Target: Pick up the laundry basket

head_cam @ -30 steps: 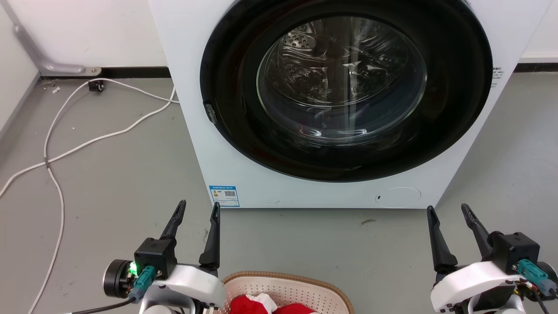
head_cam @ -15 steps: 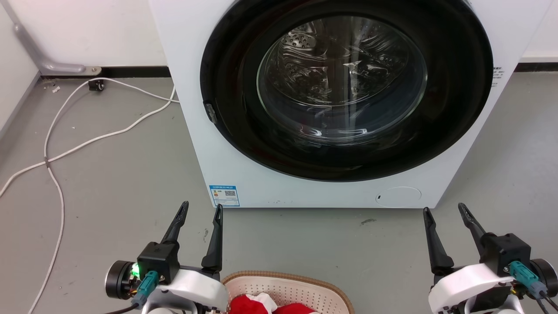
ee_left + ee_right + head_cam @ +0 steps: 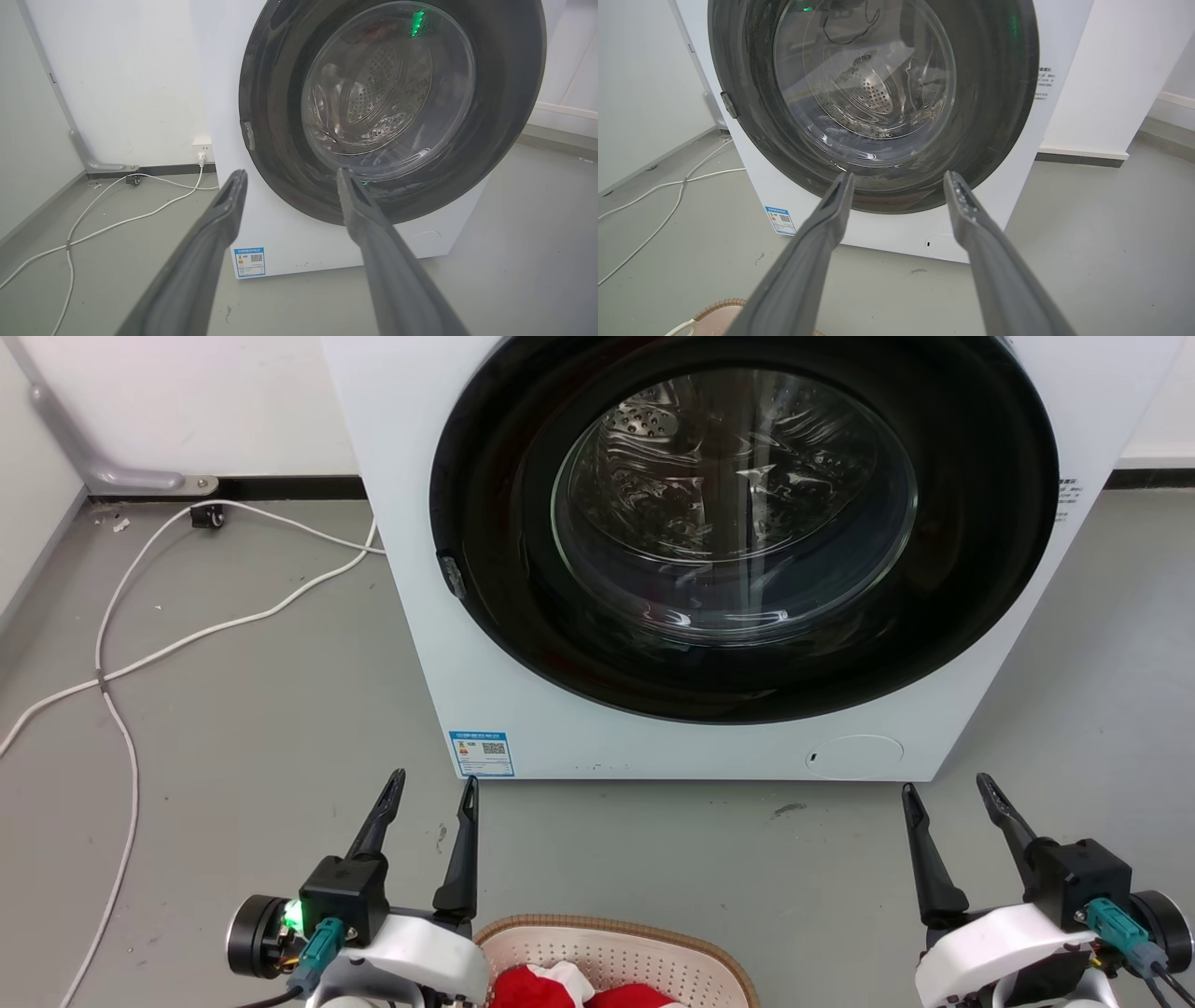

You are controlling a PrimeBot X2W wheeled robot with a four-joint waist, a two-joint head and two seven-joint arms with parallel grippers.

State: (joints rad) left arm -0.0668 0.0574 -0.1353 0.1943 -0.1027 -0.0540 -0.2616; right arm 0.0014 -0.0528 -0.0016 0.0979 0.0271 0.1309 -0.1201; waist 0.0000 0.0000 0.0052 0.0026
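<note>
The laundry basket (image 3: 644, 943), cream with small holes and a brown woven-look rim, pokes up from the bottom edge of the head view with red and white cloth (image 3: 551, 987) in it. A corner of the laundry basket (image 3: 717, 310) also shows at the bottom left of the right wrist view. My left gripper (image 3: 434, 782) stands open just left of the basket, fingers pointing at the washer. My right gripper (image 3: 943, 786) is open well to the basket's right, over bare floor. In the wrist views the left gripper (image 3: 289, 173) and right gripper (image 3: 899, 176) hold nothing.
A large white washing machine (image 3: 523, 709) with a shut round glass door (image 3: 733, 504) stands close ahead. White cables (image 3: 121, 663) trail over the grey floor at the left. A white wall and a grey pipe (image 3: 103, 476) lie behind; a white pillar (image 3: 1106, 84) stands right of the washer.
Both grippers have drifted slightly, the left a little to the right and down, the right a little to the left. Both stay open. The basket has not moved.
</note>
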